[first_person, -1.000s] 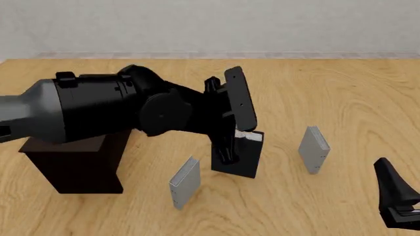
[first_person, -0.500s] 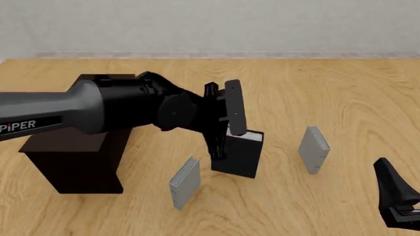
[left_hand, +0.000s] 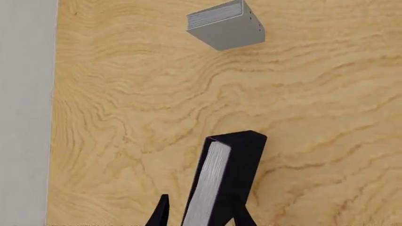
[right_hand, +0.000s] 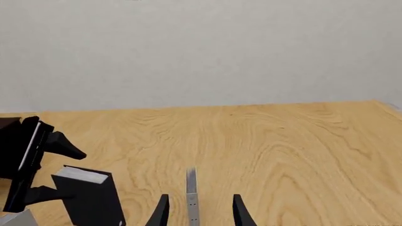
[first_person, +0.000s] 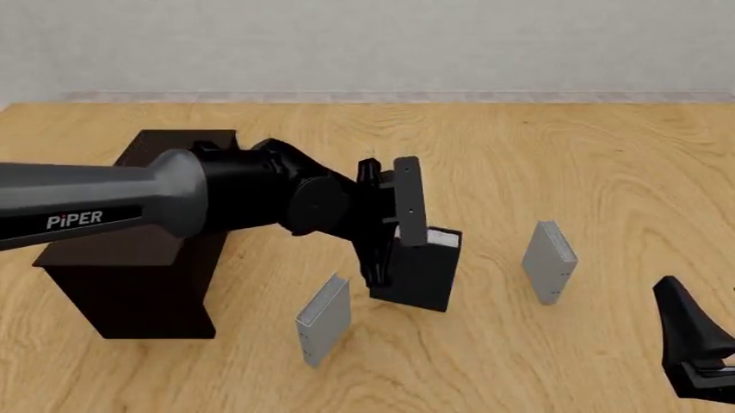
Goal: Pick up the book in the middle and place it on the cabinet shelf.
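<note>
— Where's the left end effector (first_person: 385,258) right now?

— Down at the book (first_person: 421,268), the thick black one standing upright on the worktop (first_person: 574,163) between the two thin grey ones. In the left wrist view its two fingertips (left_hand: 161,214) sit on either side of the book (left_hand: 221,181), one by the white page edges, the other against the black cover.

— Closed on it?

— I can't tell. The fingers straddle it, but whether they press on the covers isn't visible from here. The book's foot looks to be on the wood.

— And the cabinet shelf (first_person: 126,275)?

— Back behind that end effector, under the left arm, dark brown, well apart from the book.

— The grey books?

— One grey book (first_person: 324,318) stands just beside the end effector, on the near side. The other grey book (first_person: 549,261) is beyond the black book from it; the left wrist view shows it (left_hand: 227,26) further along the wood.

— What about the right end effector (first_person: 694,344)?

— Low at the near right, far from the left one. Its fingers (right_hand: 162,212) are spread apart with nothing between them, pointing toward that second grey book (right_hand: 191,197).
</note>
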Robot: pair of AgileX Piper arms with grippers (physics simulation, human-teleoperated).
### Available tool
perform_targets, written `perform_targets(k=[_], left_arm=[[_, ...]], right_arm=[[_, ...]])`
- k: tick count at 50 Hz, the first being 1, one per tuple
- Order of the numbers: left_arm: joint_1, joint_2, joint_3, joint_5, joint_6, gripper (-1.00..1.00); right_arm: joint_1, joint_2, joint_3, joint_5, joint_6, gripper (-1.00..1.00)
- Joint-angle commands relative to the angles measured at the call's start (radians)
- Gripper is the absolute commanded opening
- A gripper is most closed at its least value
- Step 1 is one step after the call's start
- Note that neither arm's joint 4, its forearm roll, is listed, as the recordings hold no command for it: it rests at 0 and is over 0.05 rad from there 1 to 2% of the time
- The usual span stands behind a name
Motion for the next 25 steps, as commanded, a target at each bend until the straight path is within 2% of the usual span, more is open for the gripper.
perform_targets(k=[1,16,18,20,25], left_arm=[[0.014,0.023,0.014,-0.006,-0.002,1.0],[0.02,0.063,0.024,-0.024,0.003,1.0],[0.018,0.049,0.051,-0.053,0.042,1.0],[0.026,0.061,0.022,-0.028,0.019,1.0],[0.017,0.053,0.033,-0.018,0.024,1.0]], right_arm=[[-0.005,0.0,0.0,0.0,0.007,1.0],[-0.014,-0.002,-0.002,-0.005,0.006,1.0],[-0.013,-0.001,-0.001,-0.006,0.006,1.0],[-0.014,-0.002,-0.002,-0.006,0.004,1.0],[-0.026,-0.003,-0.005,-0.014,0.003,1.0]])
